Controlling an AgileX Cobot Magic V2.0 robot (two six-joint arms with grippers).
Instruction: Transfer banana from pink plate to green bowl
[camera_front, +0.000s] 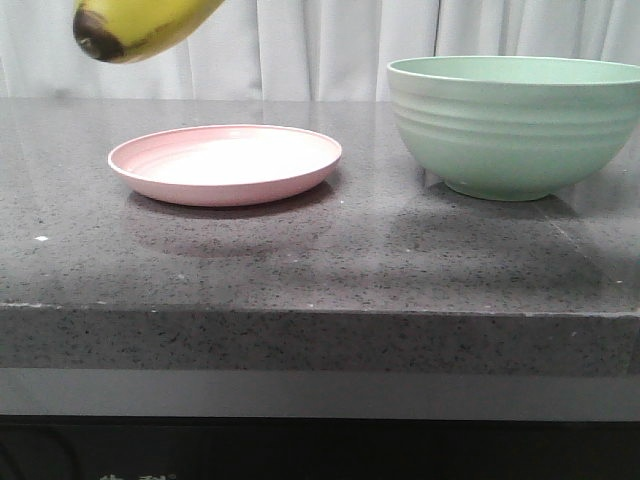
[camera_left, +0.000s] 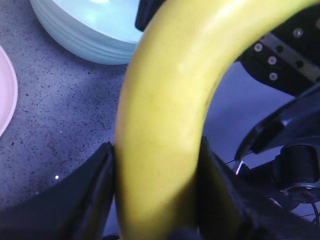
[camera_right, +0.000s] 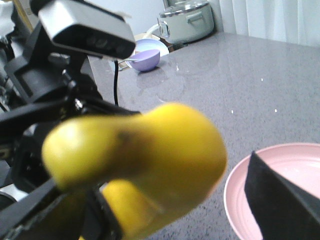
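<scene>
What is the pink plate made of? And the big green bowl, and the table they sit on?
The pink plate looks like matte plastic or a plant-fibre composite: dull, even colour with faint ridges and no glassy shine. The green bowl seems to be the same kind of material, dull and ribbed outside. The table looks like polished speckled stone, possibly granite or quartz: grey flecks and soft reflections of both dishes.

The front view's top edge cuts off most of the banana (camera_front: 140, 28) at eleven o'clock, the right edge clips the green bowl (camera_front: 505, 130), and both arms stay hidden.
</scene>
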